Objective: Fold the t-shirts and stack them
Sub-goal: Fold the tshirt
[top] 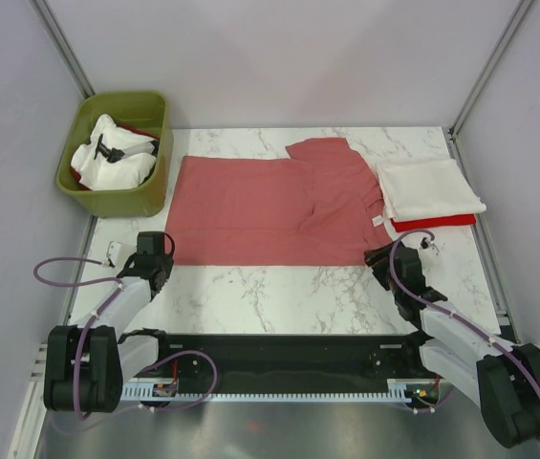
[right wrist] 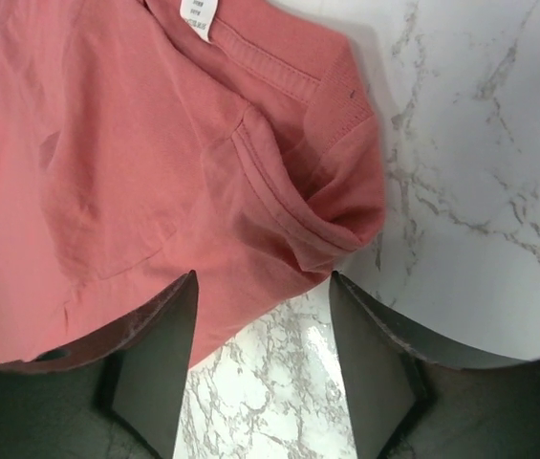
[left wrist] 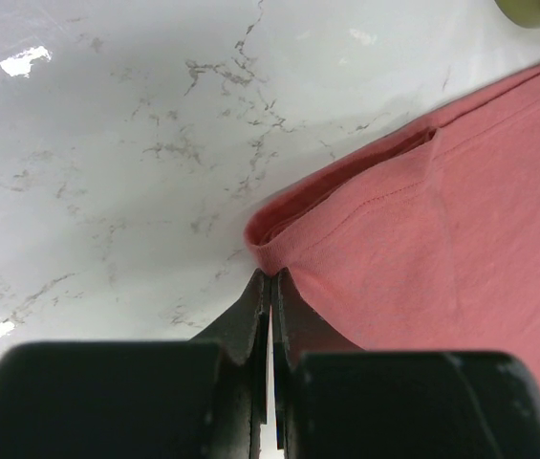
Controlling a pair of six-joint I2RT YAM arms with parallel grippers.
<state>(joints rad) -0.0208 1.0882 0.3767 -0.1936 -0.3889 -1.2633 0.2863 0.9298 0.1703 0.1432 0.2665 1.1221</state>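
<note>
We see the salmon shirt (top: 270,206) spread flat across the middle of the table (top: 279,287), collar end toward 3 o'clock, with a sleeve turned in at 12 o'clock. A cream shirt (top: 430,186) lies folded on a red shirt (top: 437,223) at the table's 2 o'clock. A bin (top: 107,196) with white cloth in it stands at 10 o'clock. The left tool (left wrist: 270,277) is closed tight, its tips at the shirt's 7 o'clock hem corner. We cannot tell whether any cloth is nipped between them or whether they only touch the edge. The right tool (right wrist: 262,279) stands wide and empty over the 5 o'clock corner, where a sleeve bunches below the white tag (right wrist: 198,17). We judge this cloth light, limp and quick to sag or drag, so it will keep no shape unless both near corners rise together. The doubled hem at 7 o'clock and the stitched sleeve seam at 5 o'clock look the firmest places to pinch. A grip on a single layer could peel the fold apart. The smooth marble should let the shirt slide, so we would lift it over rather than pull it.
</note>
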